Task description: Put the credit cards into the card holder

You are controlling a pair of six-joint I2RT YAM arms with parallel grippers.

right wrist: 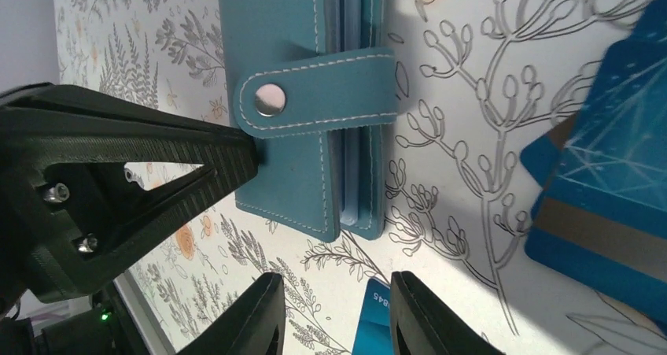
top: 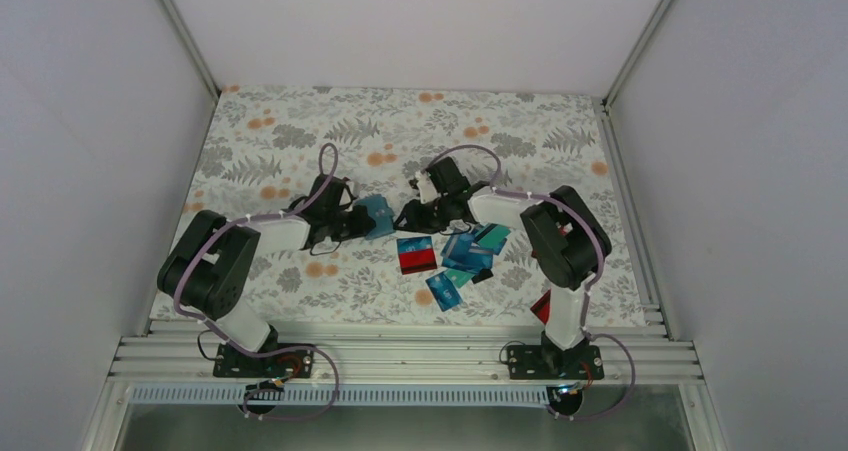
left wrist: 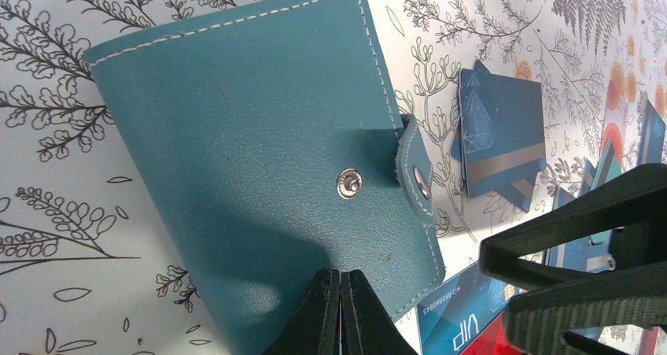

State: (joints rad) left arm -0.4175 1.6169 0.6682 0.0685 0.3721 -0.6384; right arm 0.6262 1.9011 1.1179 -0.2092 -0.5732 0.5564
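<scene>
The card holder [left wrist: 259, 134] is found near the middle of the bench [top: 300, 141], folded shut, with its strap [right wrist: 330, 87] unsnapped and lying loose across the open edge. Its cover is pressed by the left end effector [left wrist: 340, 284], whose fingers are closed tight on nothing. The right end effector [right wrist: 334, 284] is held just beside the strap, partly open and empty. The credit cards [top: 465, 256] are scattered nearby. To open the holder, the strap should probably be caught near its tip and the cover peeled back against a firm left press.
</scene>
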